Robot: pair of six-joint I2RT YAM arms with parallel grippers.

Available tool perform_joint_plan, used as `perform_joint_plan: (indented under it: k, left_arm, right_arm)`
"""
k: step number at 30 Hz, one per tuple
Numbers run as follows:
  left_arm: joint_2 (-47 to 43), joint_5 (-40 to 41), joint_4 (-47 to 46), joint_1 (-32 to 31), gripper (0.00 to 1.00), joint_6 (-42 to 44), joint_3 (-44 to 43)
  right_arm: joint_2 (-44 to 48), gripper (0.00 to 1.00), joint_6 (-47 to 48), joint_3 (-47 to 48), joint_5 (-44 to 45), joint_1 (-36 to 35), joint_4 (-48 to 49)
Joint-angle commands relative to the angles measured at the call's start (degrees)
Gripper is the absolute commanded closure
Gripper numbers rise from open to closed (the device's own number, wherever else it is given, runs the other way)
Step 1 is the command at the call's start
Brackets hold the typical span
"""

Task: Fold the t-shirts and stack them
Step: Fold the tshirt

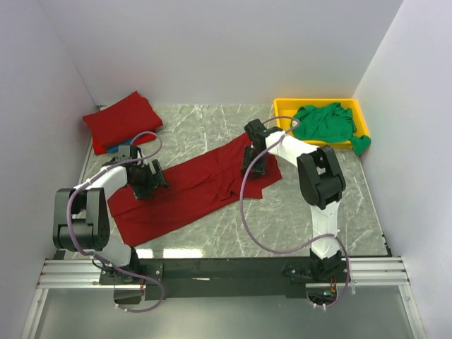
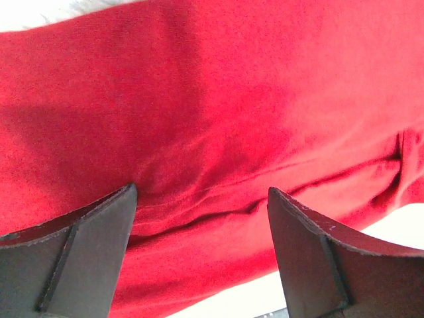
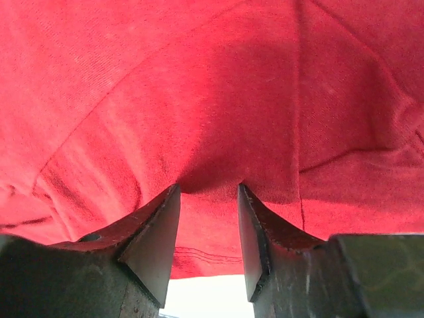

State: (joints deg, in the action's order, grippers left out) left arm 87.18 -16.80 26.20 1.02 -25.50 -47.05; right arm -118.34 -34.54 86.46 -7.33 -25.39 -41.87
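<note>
A dark red t-shirt (image 1: 191, 187) lies spread flat in a diagonal band across the marble table. My left gripper (image 1: 146, 182) is down on its left part. In the left wrist view, my left gripper (image 2: 201, 187) is wide open over a creased hem of the red cloth (image 2: 218, 99), holding nothing. My right gripper (image 1: 254, 168) is at the shirt's far right end. In the right wrist view, my right gripper (image 3: 209, 187) is partly open, its tips pressed on the red cloth (image 3: 199, 86) near the stitched hem. A folded red shirt (image 1: 121, 119) lies back left on a blue one (image 1: 111, 149).
A bright green shirt (image 1: 326, 123) lies crumpled in the yellow tray (image 1: 282, 104) at the back right, spilling over its right end. White walls close in the table on three sides. Bare marble (image 1: 296, 212) shows in front of the red shirt.
</note>
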Motion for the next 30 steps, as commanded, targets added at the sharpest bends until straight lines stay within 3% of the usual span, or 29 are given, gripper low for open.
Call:
perform_joint_plan:
  k: [1,10,14,21,30]
  left_arm:
    - [0.98,-4.46,2.72,-0.49,0.14,0.80,-0.94]
    - [-0.95,-10.10,8.25,-0.66,0.15,1.68,-3.49]
    - [-3.58,-9.83,9.49,-0.58,0.14,1.85,-3.93]
    - [-8.51,-11.50,7.65,-0.58,0.15,0.80,-2.44]
    - [-12.38,-4.39,2.46,-0.75,0.14,-5.53,5.47]
  right_arm:
    - [-6.70,0.53,1.50,7.38,3.02,2.09,-3.03]
    - [-18.58,0.53,3.17,32.35,1.27,5.87,-12.79]
    - [-20.35,0.54,4.48,39.05,-3.03,6.05,-11.50]
    - [-9.03,0.52,5.80,33.88,-8.04,5.79,-1.48]
    - [-1.20,0.51,6.16,20.89,-9.19,0.27,-0.85]
